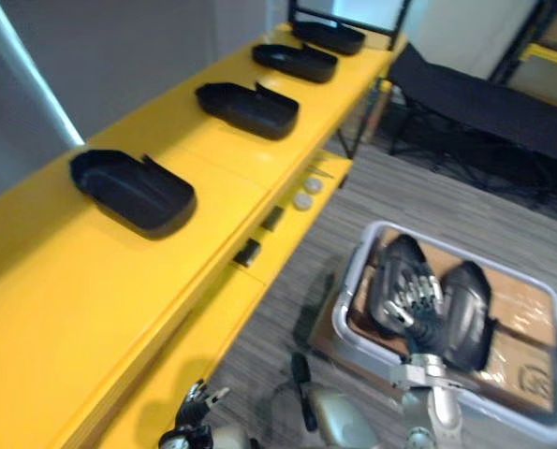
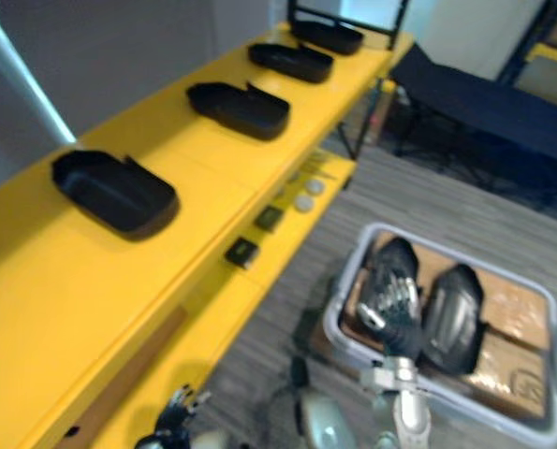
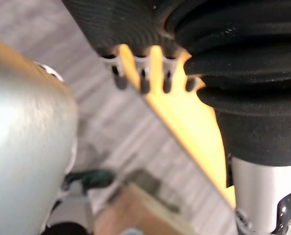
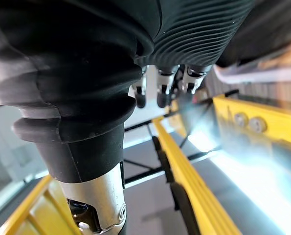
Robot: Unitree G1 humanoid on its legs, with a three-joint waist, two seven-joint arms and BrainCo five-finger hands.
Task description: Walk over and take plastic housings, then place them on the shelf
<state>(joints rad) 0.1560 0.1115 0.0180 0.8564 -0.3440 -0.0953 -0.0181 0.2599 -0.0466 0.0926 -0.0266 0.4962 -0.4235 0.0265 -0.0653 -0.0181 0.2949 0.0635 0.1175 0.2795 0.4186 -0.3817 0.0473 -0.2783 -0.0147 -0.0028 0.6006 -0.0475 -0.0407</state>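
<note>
Two black plastic housings are seen lying side by side in a pale grey bin [image 1: 351, 281] on the striped floor, resting on a cardboard liner [image 1: 529, 309]. Of the pair, the nearer-shelf housing [image 1: 400, 260] is partly covered by the right hand [image 1: 417, 297], which is held above it with fingers loosely fanned and not seen to be curled round anything; contact with the shell cannot be confirmed. The other housing [image 1: 469, 316] is set just beside it, possibly touching. A slip is judged the main risk: the shells look smooth and rounded, so a grasp closed on the domed back instead of an edge could let the part squirt out. The neighbour could also be nudged or dragged up with it, and the bin wall could be caught during lifting. To the left, the long yellow shelf [image 1: 91, 281] is already loaded with four housings [image 1: 133, 190] spaced in a row, so a careless placement could knock one. Small round discs [image 1: 306, 194] are seen on its lower ledge. The left hand [image 1: 196, 404] is seen low beside the shelf; it is open and empty.
</note>
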